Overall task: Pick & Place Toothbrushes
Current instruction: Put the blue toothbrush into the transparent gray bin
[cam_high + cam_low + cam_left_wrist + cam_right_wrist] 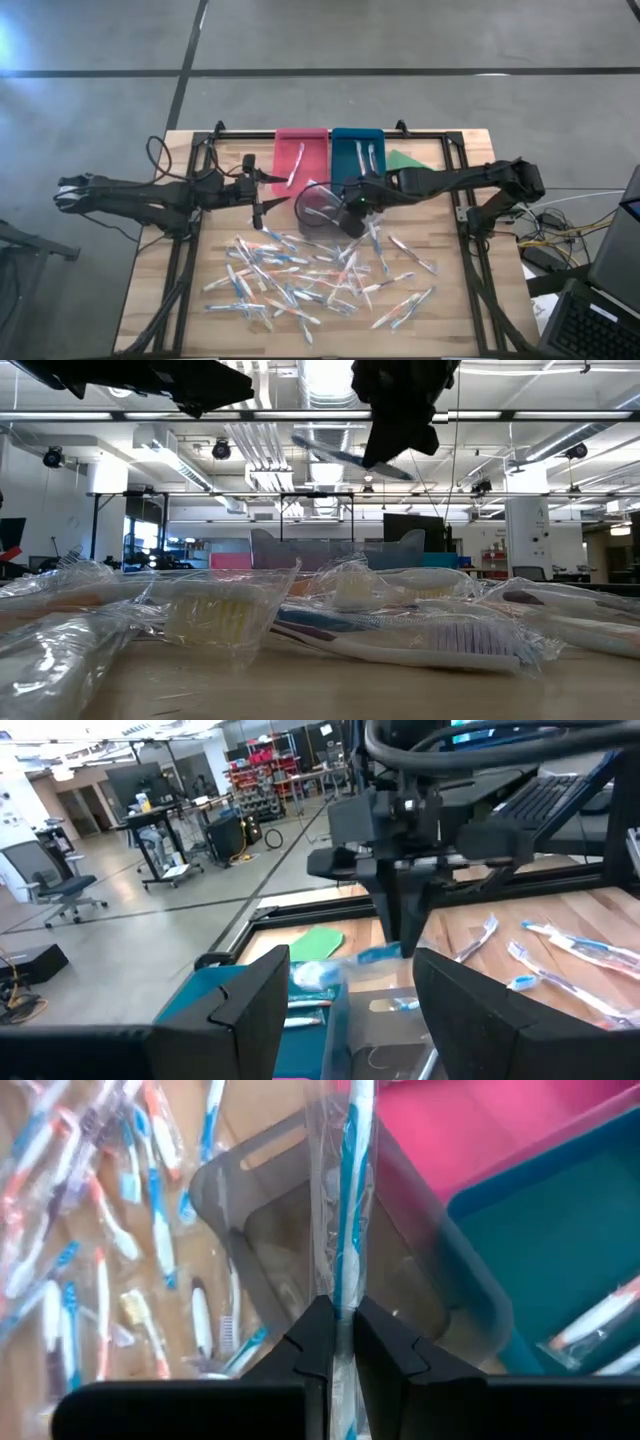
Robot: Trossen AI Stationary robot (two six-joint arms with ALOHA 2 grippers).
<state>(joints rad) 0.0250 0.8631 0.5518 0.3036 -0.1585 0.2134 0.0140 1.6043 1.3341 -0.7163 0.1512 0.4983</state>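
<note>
Several wrapped toothbrushes (310,280) lie loose on the wooden table's near half. My right gripper (350,215) reaches in from the right and is shut on one blue-and-white toothbrush (345,1200) above a clear grey tray (318,207). Behind that tray stand a pink tray (301,140) with one toothbrush inside and a blue tray (357,140) with two. My left gripper (350,985) hangs open and level left of the grey tray, holding nothing and facing the right gripper (400,910). My right gripper pinches the wrapped toothbrush's shaft (343,1308) between its two fingers, clear wrapper and all. The fingers slant down from the table's right side. Most of the brush sticks out beyond the fingertips, tilted (350,457) and clear of the table, over the grey tray.
A flat green piece (405,160) lies right of the blue tray at the table's far edge. A black frame (455,160) runs around the table. Laptops and cables (600,270) sit off the table's right side.
</note>
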